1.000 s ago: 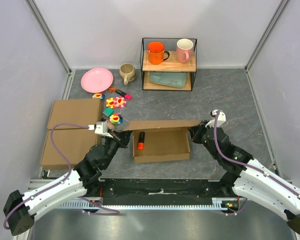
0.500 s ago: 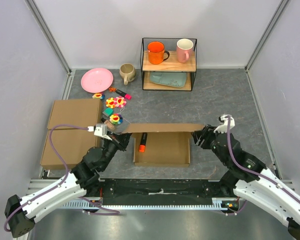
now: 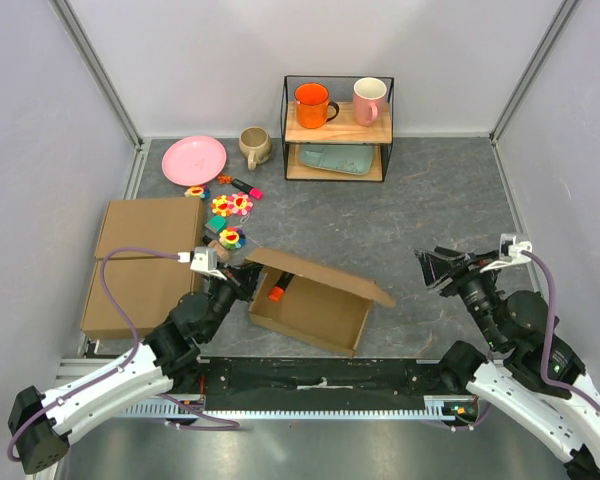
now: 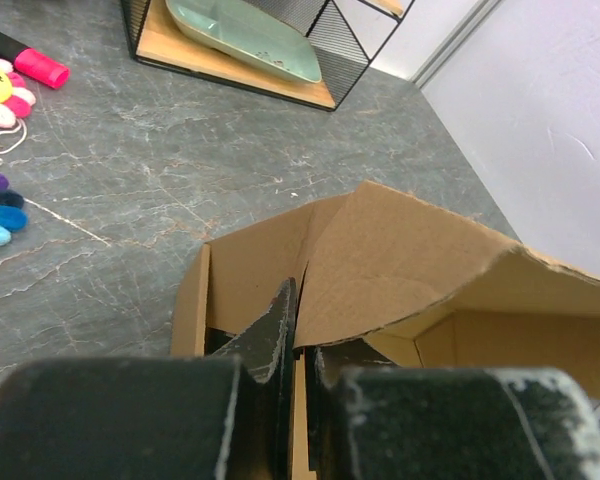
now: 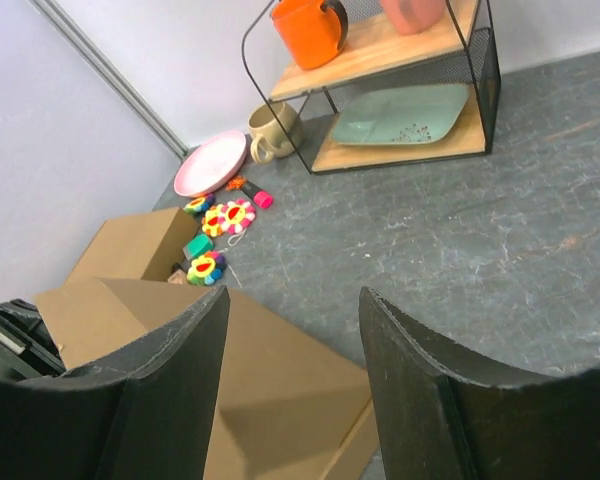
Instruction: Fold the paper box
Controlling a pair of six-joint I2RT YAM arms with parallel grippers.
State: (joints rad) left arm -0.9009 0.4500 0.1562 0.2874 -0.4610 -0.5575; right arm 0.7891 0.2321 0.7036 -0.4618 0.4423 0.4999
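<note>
- The left pincer [image 4: 300, 335] is closed tight on a thin cardboard wall at the left end of the paper box [image 3: 310, 305], with a sliver of board caught between its fingers [image 4: 272, 335].
- The right pincer [image 5: 292, 308] is spread wide and holds nothing. In the overhead view it sits at the right of the frame, clear of the box, with its tips aimed back toward it.
- The box lies at lower centre of the overhead frame on the grey surface [image 3: 430, 200]. It is turned askew, its left end higher in the picture than its right.
- Its lid flap [image 3: 325, 273] stands raised along the far edge, slanting over the open tray.
- An orange marker [image 3: 276, 287] lies inside, near the pinched end.
- Two flat brown boxes [image 3: 145, 262] lie edge to edge at the left.
- Coloured flower toys [image 3: 230, 208] are just above the box's left end.
- In the upper part of the frame are a pink plate [image 3: 193, 160], a beige mug [image 3: 253, 146], and a wire shelf [image 3: 338, 128] with an orange mug [image 3: 311, 104] and a pink mug [image 3: 368, 100].
</note>
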